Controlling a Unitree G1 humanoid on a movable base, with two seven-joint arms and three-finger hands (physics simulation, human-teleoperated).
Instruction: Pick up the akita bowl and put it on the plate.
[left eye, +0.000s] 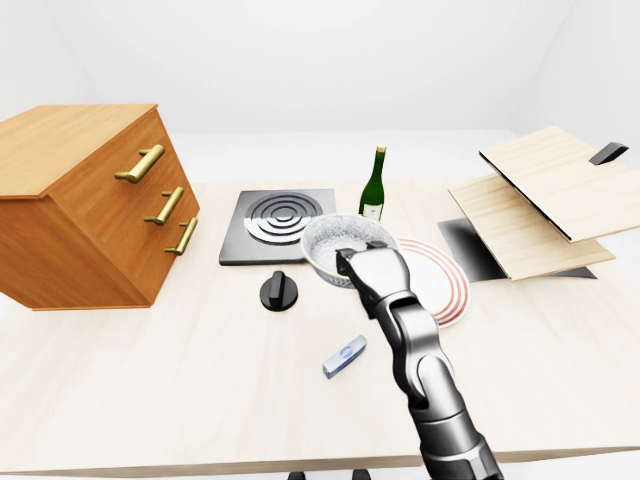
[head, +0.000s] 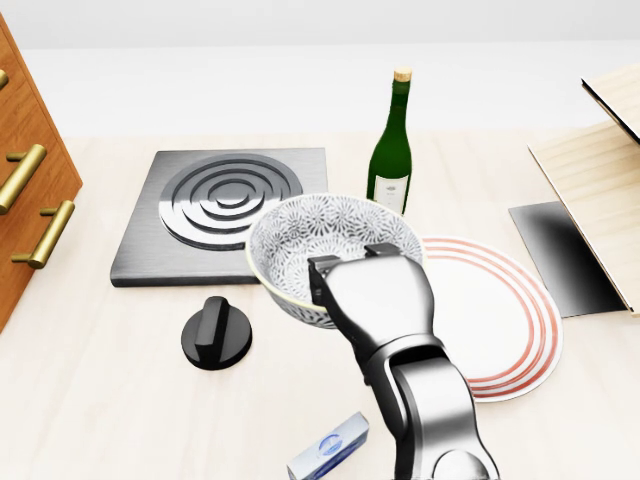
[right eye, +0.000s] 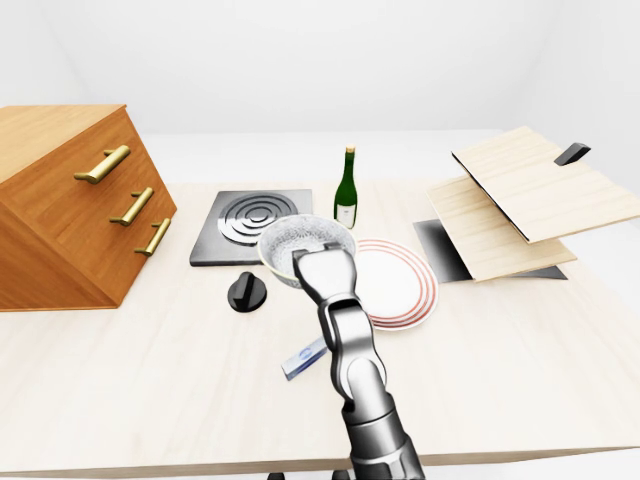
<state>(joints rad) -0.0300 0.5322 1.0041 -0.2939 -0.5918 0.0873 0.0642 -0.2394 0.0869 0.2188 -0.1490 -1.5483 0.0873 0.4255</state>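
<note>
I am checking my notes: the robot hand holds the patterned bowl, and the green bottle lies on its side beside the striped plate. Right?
The green bottle stands upright, not on its side, beside the striped plate; the head view shows it. The robot hand holds the patterned bowl.

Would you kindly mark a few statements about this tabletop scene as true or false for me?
1. The akita bowl sits flat on the plate. False: the right hand holds it by the rim, and in the head view it overlaps only the plate's left edge.
2. The wine bottle stands upright. True.
3. The black knob lies on the stove plate. False: it lies on the table, below the stove plate in the head view.
4. The plate has red rings. True.
</note>
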